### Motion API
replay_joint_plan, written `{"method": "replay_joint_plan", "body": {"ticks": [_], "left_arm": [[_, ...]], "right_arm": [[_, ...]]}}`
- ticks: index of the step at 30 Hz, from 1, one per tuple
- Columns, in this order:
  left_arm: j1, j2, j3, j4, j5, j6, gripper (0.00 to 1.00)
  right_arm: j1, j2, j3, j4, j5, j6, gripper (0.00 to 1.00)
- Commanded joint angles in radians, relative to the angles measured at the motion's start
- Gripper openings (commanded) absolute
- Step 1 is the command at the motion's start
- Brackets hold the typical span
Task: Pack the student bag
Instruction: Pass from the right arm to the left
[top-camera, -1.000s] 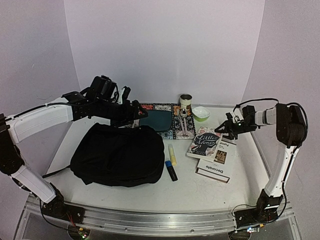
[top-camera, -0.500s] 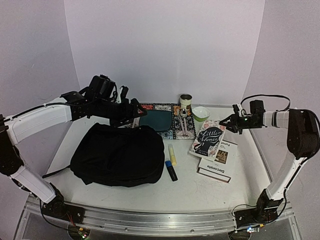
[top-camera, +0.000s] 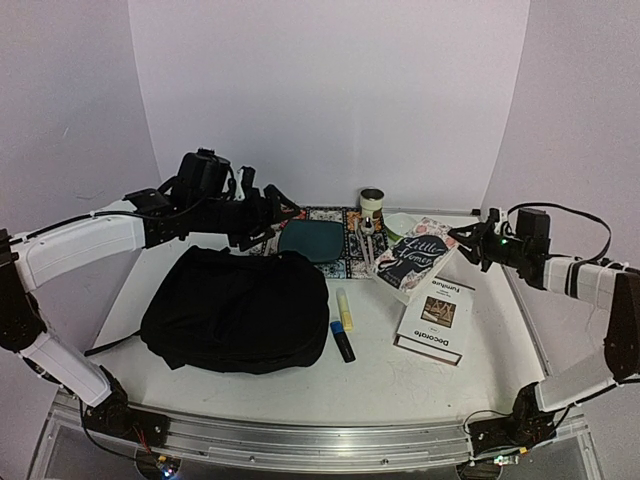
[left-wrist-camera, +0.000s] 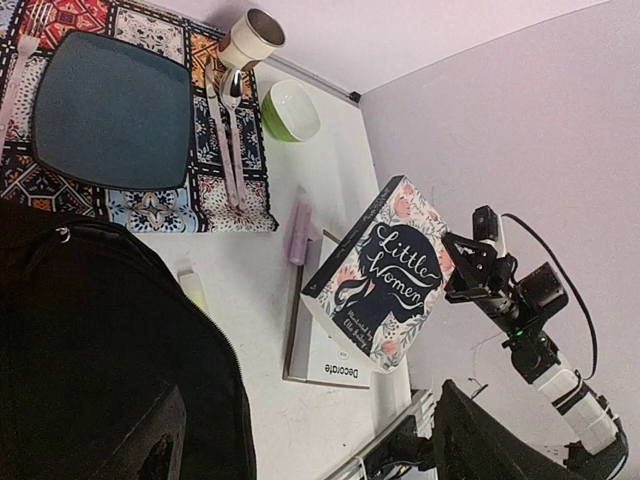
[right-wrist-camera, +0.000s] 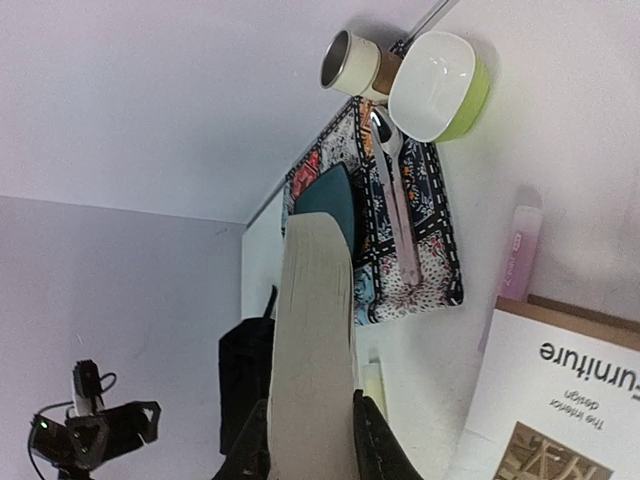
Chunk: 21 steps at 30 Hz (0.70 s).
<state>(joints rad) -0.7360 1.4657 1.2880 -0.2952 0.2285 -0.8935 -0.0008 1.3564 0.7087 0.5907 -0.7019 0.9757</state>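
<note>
- Top external: the student bag (top-camera: 235, 305) lies slumped on the table (top-camera: 400, 390), left of centre. I cannot tell whether its mouth gapes, so a book could land on shut fabric.
- The left tool (top-camera: 272, 222) hovers over the bag's far edge, jaws spread wide, gripping nothing I can see. Black on black hides any contact.
- The right tool (top-camera: 470, 243) is clamped on the novel (top-camera: 413, 257) by its page edge, holding it tilted in the air above the furniture book (top-camera: 435, 320). A quick swing could twist it loose.
- Farthest, the bowl (left-wrist-camera: 290, 108) sits partly hidden behind the novel. A careless sweep could clip it or the cup (left-wrist-camera: 250, 35).
</note>
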Motion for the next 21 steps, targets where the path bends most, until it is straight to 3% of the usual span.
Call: {"method": "replay_joint_plan", "body": {"ticks": [1,15,21], "left_arm": [[-0.025,-0.04,-0.037,0.154,-0.018,-0.064,0.87],[-0.069,-0.016,-0.155,0.438,-0.042,-0.234,0.91],[-0.092,0.024,-0.141,0.461,-0.048,-0.25,0.94]], "right_arm": [[0.083,-0.106,-0.043,0.255,0.115,0.251,0.0],[0.341,-0.187,-0.036,0.387,0.47,0.407,0.0],[0.44,-0.157,-0.029,0.469,0.564,0.435,0.0]]}}
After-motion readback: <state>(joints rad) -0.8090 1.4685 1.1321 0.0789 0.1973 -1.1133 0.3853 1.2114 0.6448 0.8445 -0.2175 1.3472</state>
